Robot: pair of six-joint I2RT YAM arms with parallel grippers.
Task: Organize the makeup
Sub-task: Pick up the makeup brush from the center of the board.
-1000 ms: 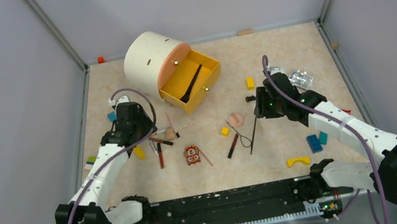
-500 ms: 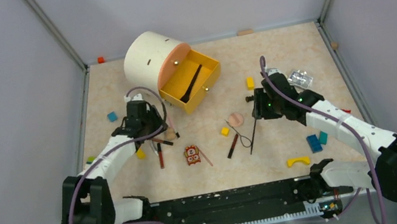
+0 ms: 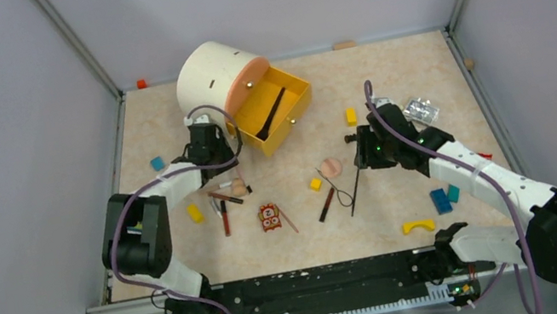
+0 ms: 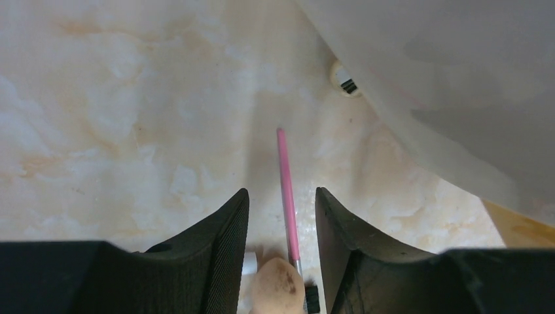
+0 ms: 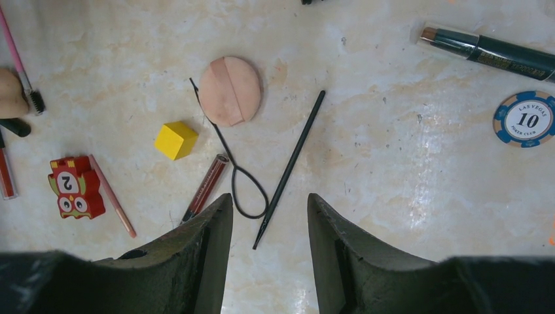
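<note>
My left gripper (image 3: 215, 161) (image 4: 283, 196) is open and low over the table beside the round white case (image 3: 213, 78). A pink brush stick (image 4: 285, 190) lies between its jaws, untouched, with a peach puff (image 4: 278, 288) at its near end. My right gripper (image 3: 361, 153) (image 5: 269, 199) is open and empty above a black stick (image 5: 289, 169), a black wire-loop tool (image 5: 243, 183), a red-brown pencil (image 5: 206, 186) and a peach round puff (image 5: 230, 90). The yellow drawer (image 3: 293, 85) stands open with a black brush (image 3: 272, 115) inside.
An orange-red owl toy (image 3: 270, 216) and yellow blocks (image 3: 315, 184) lie among the sticks. Blue blocks (image 3: 441, 200) and a yellow curved piece (image 3: 418, 226) sit at the right front. A dark pen (image 5: 487, 49), a poker chip (image 5: 527, 119) and a foil packet (image 3: 421, 109) lie behind my right gripper.
My left arm has come down and moved a little right, beside the white case. My right arm has stayed put.
</note>
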